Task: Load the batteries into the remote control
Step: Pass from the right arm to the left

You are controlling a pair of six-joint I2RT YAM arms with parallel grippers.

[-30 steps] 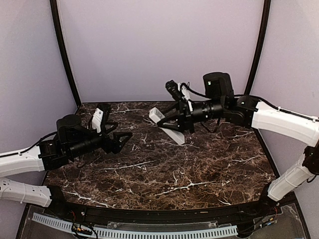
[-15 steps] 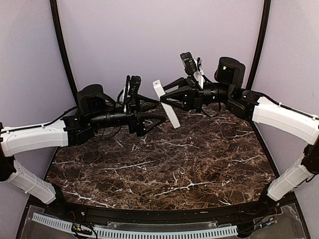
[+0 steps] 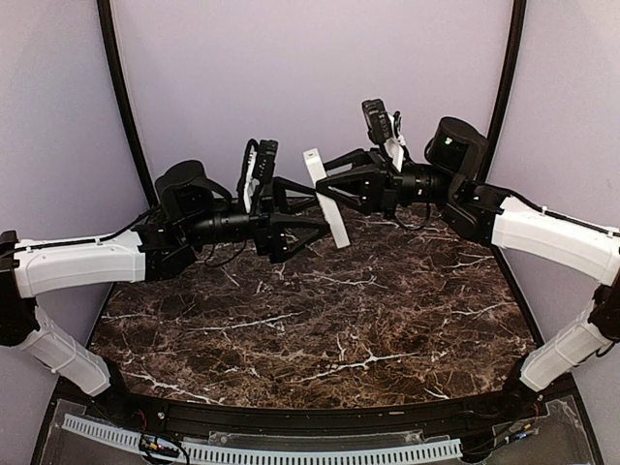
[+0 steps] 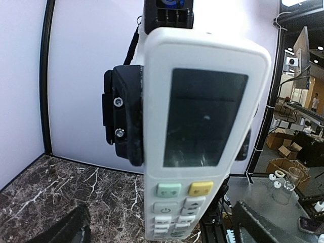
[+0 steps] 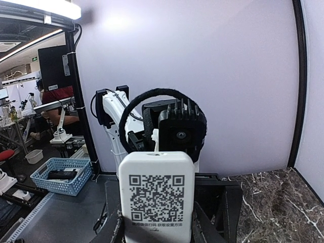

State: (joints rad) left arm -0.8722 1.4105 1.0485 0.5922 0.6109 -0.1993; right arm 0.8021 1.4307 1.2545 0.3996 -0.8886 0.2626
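Remote control (image 3: 336,231) aloft over far centre of tabletop (image 3: 320,329), right claw (image 3: 325,185) clamped on it. Left claw (image 3: 312,211) spread wide, just left. Risk: mistimed handover, remote slips, drops. No batteries in view.

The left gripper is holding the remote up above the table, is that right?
Not quite: the right gripper is holding the remote up above the table. The left gripper is open. The top view shows it.

Pale lilac walls (image 3: 310,87) enclose a dark brown marble tabletop (image 3: 320,339) with white veins.
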